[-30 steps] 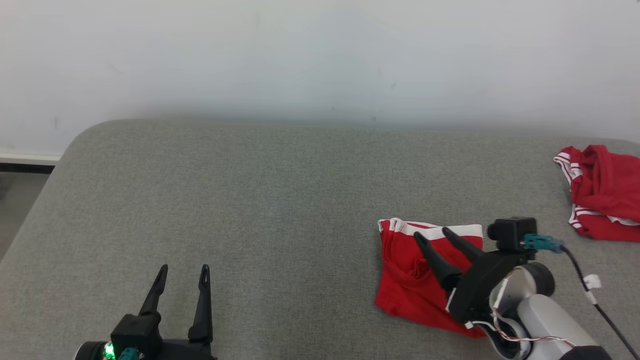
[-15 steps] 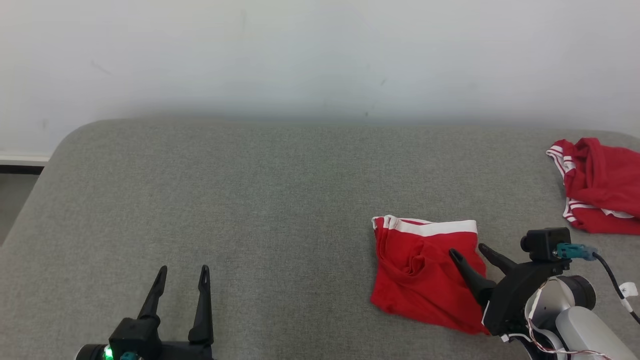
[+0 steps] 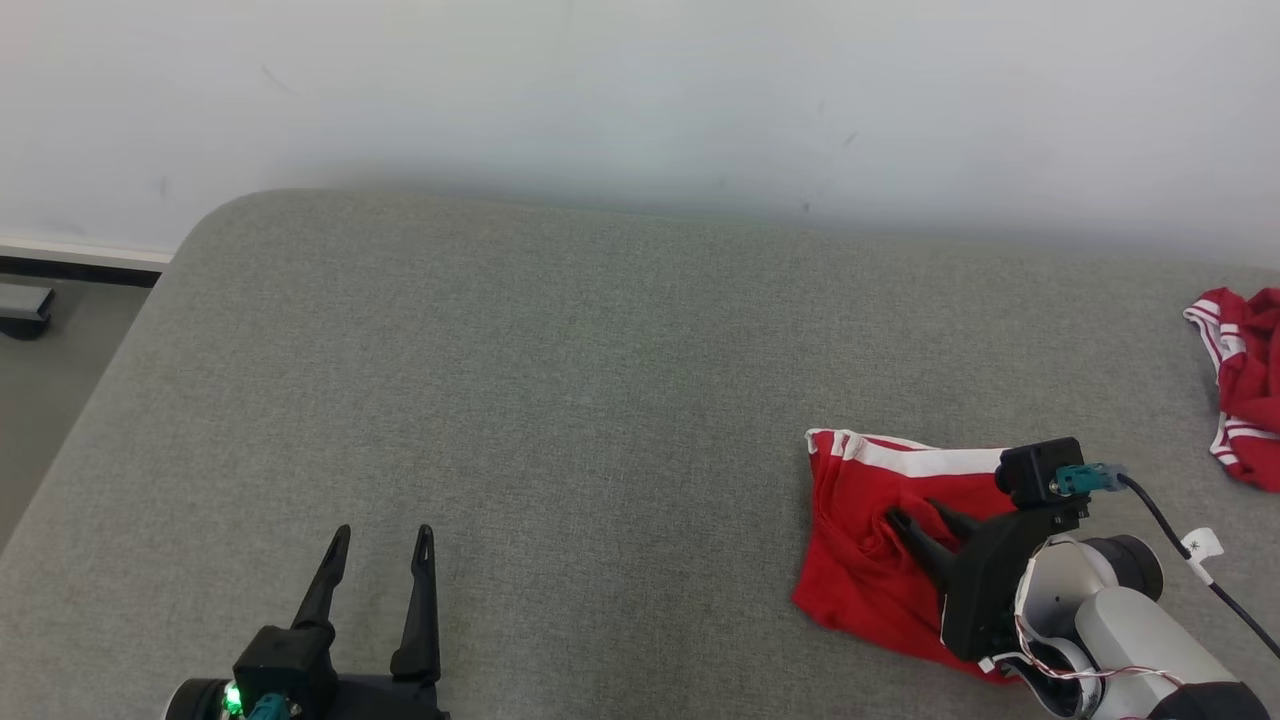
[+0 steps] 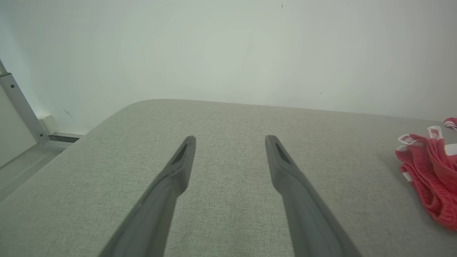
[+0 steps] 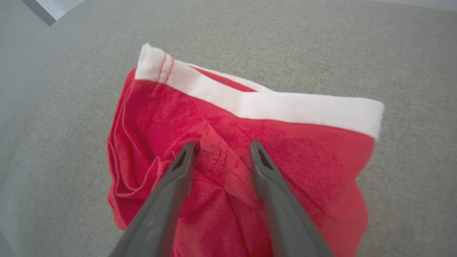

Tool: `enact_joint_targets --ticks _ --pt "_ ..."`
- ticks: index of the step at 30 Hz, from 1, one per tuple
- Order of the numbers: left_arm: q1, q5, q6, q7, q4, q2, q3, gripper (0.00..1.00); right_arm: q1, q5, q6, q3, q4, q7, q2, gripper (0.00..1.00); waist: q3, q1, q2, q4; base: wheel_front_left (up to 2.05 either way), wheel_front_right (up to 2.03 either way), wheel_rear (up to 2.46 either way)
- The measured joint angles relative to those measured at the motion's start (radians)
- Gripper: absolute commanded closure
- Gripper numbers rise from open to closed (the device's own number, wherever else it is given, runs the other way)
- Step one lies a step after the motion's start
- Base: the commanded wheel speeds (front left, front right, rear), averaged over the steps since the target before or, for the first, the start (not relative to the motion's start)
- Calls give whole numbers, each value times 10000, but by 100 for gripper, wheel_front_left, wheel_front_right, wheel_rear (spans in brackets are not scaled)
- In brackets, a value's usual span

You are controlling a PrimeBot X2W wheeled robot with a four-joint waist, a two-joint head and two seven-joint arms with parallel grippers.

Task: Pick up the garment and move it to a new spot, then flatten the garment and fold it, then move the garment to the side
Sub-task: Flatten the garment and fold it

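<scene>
**Two tools, one down on the cloth**

Right tool [image 3: 914, 512] lowered onto red garment [image 3: 860, 570]. Fingers part-spread, set closer together than those of left tool. Both fingertips [image 5: 188, 150] resting on cloth near its middle, with raised seam ridge [image 5: 217, 151] lying between them. Not clamped: clear gap showing between the two fingers in right wrist view.

Left tool [image 3: 384, 533] spread wide, holding nothing. Held over bare grey table [image 3: 560, 380] at near left, well apart from garment.

Garment lying fairly flat on right half of table, toward near edge, rumpled along its left side. White waistband [image 3: 920, 460] at far edge, facing wall [image 3: 640, 90], running left to right and dipping slightly to the right. Red body extending from waistband toward robot. Long axis roughly near-to-far, though width and depth look close to equal.

Second red garment [image 3: 1245, 385] bunched at far right of head view, well apart.
</scene>
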Motion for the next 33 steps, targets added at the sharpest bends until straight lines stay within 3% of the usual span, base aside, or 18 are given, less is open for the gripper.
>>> enact_joint_targets --ticks 1,7,19,20,21,22,23,27,33 --pt "0 -12 0 -10 23 2 10 0 -9 27 0 65 38 -61 -2 99 -7 0 0 29 0 0 0" --pt "120 -35 84 -38 81 38 113 0 -8 414 0 322 -130 -453 -27 100 -178 0 0 -30 0 0 0" --pt "203 -67 90 -58 35 25 77 0 1869 1154 0 635 -2445 -614 157 100 -450 -1 0 -564 0 0 0" --pt "204 -69 90 -73 35 27 73 0 2013 1152 0 650 -2508 -614 240 93 -444 -1 0 -600 0 0 0" --pt "204 -69 90 -82 40 33 61 0 2137 1137 0 688 -2531 -619 347 71 -440 0 0 -630 0 0 0" --pt "203 -69 88 -82 46 33 50 0 2260 1124 0 713 -2543 -654 472 11 -438 -1 0 -655 0 0 0" --pt "202 -67 88 -82 50 38 38 0 2355 1131 0 717 -2560 -744 606 0 -432 -1 0 -671 0 0 0" --pt "189 -67 88 -82 50 77 10 0 2460 1106 0 748 -2573 -949 913 0 -434 0 0 -703 0 0 0" --pt "222 -113 169 -77 4 198 61 0 2452 1041 0 169 -2855 -1620 807 0 -534 -1 0 -809 0 0 0"
